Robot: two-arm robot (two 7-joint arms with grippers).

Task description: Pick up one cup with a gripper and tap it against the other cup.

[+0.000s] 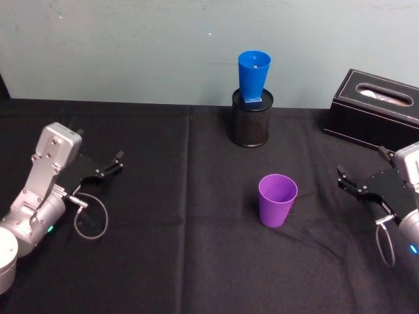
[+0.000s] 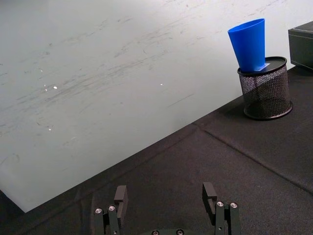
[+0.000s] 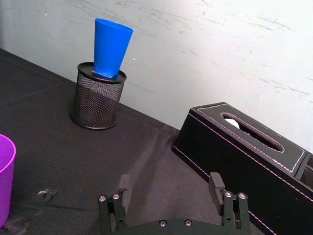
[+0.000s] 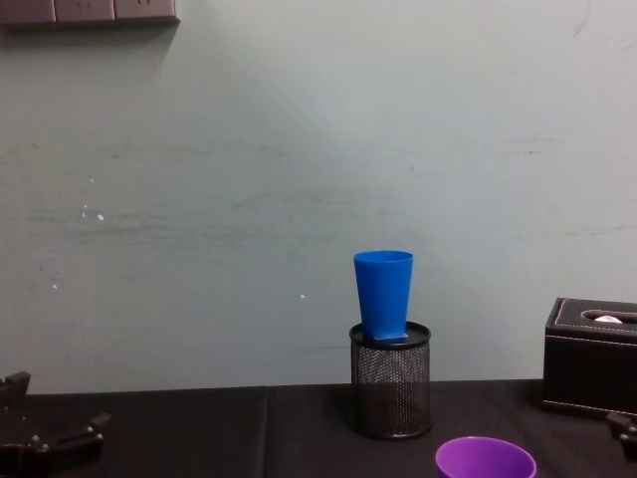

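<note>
The purple cup stands upright and open-mouthed on the black cloth, right of centre; its rim also shows in the chest view and its side in the right wrist view. The blue cup sits upright on the closed, flat top of the black mesh holder at the back, and shows again from the left wrist, the right wrist and the chest. My right gripper rests open to the right of the purple cup, apart from it, fingers spread. My left gripper lies open at the far left.
A black leather tissue box stands at the back right, close to the right arm. The black cloth covers the table up to a pale wall behind. A loose cable loop hangs by the left wrist.
</note>
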